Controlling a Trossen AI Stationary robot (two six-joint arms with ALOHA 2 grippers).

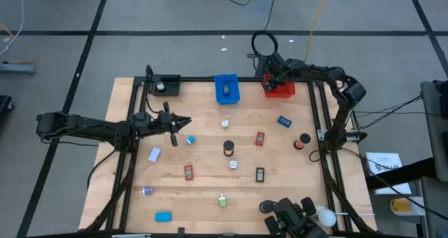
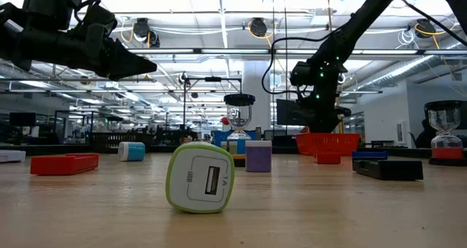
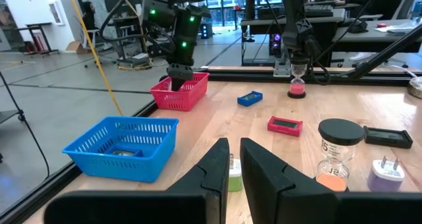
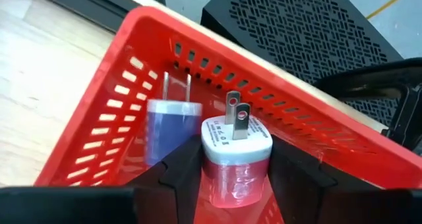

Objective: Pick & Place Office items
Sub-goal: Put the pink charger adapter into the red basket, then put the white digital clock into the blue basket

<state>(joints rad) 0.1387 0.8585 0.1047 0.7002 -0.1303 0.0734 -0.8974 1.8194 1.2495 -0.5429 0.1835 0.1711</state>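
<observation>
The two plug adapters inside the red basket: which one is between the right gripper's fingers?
The white-and-red plug adapter, prongs up, sits between the right gripper fingers; the blue plug adapter stands beside it, outside them.

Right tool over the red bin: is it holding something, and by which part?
Right tool has a white-and-red charger plug between its fingers by the body sides, prongs pointing away, inside the red bin; whether it grips cannot be told.

bins: one basket (image 1: 226,88) mid far edge, second basket (image 1: 280,89) beside it on the right | in second basket: two plug adapters (image 4: 235,145) side by side | table (image 1: 203,196): small items scattered | hourglass (image 1: 229,149) centre
</observation>
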